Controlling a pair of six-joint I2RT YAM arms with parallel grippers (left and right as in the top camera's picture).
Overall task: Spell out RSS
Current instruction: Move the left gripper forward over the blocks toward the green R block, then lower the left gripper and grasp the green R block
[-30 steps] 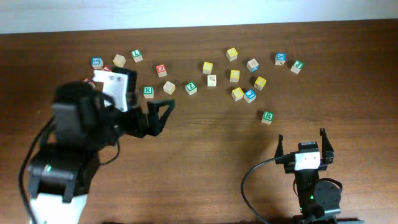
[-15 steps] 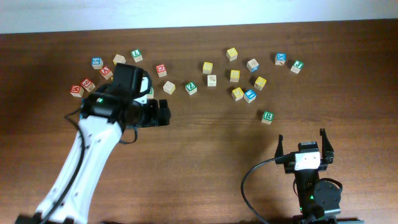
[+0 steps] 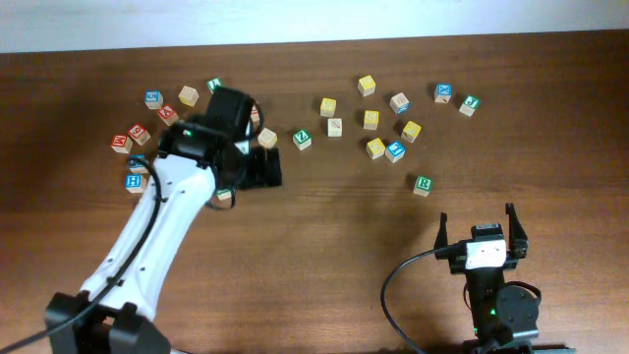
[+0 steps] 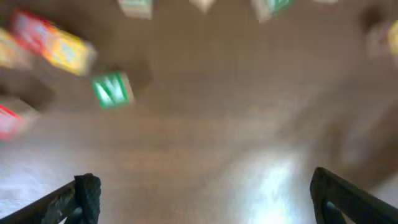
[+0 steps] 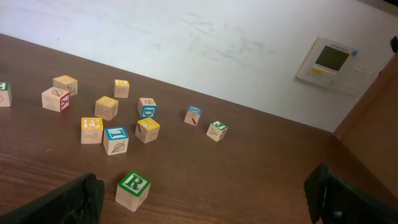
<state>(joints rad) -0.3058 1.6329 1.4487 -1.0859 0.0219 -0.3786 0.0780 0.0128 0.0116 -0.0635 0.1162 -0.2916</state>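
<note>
Spread wide at the left gripper (image 3: 267,169), over bare wood just under the upper-left scatter of cubes. Nothing clamped; a blurred green cube (image 4: 112,89) at upper left of its wrist view. Also apart and empty at the right gripper (image 3: 477,228), low in the lower right, close to the frame's bottom edge. Green R cube (image 3: 423,184) alone right of centre, clear of its neighbours. Yellow cubes (image 3: 371,119) in the loose cluster above it, near the far edge, letters unreadable. Broad bare table (image 3: 324,256) across the lower middle.
</note>
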